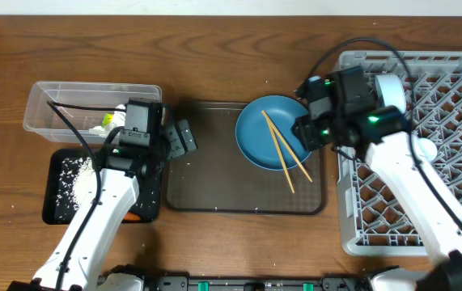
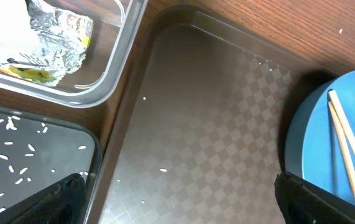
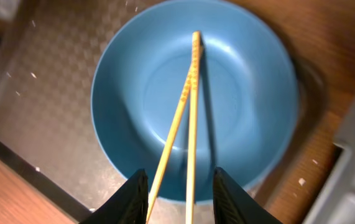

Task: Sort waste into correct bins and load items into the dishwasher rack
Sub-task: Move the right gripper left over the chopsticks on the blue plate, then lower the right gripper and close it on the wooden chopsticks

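Right end effector (image 3: 180,198) part open above chopsticks (image 3: 193,87), not pinching. Left end effector (image 2: 183,202) wide, empty. Sticks spread apart here; one may slip out.

i see the whole table (image 1: 214,56) from straight above. both wrist cameras look down close, sharing the blue plate (image 3: 245,124).

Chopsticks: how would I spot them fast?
Find the big grey rack on the right. Just left of it, a brown tray holds a blue plate. The chopsticks lie on that plate: two thin wooden sticks, the only sticks there.
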You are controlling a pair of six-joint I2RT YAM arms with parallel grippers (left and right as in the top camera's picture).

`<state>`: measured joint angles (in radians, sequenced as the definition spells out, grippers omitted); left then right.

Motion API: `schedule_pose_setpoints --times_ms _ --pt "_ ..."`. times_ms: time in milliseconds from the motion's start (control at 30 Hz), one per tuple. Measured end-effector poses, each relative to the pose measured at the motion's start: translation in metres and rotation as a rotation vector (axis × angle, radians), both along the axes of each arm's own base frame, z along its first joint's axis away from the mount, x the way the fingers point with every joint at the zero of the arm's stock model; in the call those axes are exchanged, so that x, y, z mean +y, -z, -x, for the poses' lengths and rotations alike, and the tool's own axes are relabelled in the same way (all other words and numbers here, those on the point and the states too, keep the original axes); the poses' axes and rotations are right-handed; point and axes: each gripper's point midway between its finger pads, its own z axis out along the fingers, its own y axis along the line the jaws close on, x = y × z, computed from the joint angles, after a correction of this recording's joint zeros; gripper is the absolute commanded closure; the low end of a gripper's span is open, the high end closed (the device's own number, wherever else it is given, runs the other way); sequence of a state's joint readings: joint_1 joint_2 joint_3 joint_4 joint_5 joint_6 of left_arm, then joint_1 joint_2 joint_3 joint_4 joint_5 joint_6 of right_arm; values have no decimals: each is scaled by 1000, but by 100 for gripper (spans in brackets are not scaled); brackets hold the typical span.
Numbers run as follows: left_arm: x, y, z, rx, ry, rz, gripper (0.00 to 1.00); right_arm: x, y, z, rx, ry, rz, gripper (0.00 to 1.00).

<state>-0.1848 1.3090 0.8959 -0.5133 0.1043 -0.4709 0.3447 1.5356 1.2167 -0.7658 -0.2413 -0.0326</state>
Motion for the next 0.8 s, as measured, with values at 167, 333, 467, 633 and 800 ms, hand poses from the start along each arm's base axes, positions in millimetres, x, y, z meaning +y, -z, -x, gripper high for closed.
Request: schedule_pose_setpoints --times_ms 167,333,467,633,800 --pt "0 0 0 0 -1 0 2 7 38 -2 48 -44 104 66" --pt "0 0 0 0 0 0 2 -3 66 -4 95 -32 188 66" --pt "0 0 0 0 0 0 2 -6 80 -3 127 -31 218 66" --pt "0 0 0 0 0 0 2 -8 92 0 165 -37 234 64" --pt "0 0 0 0 0 0 2 -6 92 1 168 -40 227 64"
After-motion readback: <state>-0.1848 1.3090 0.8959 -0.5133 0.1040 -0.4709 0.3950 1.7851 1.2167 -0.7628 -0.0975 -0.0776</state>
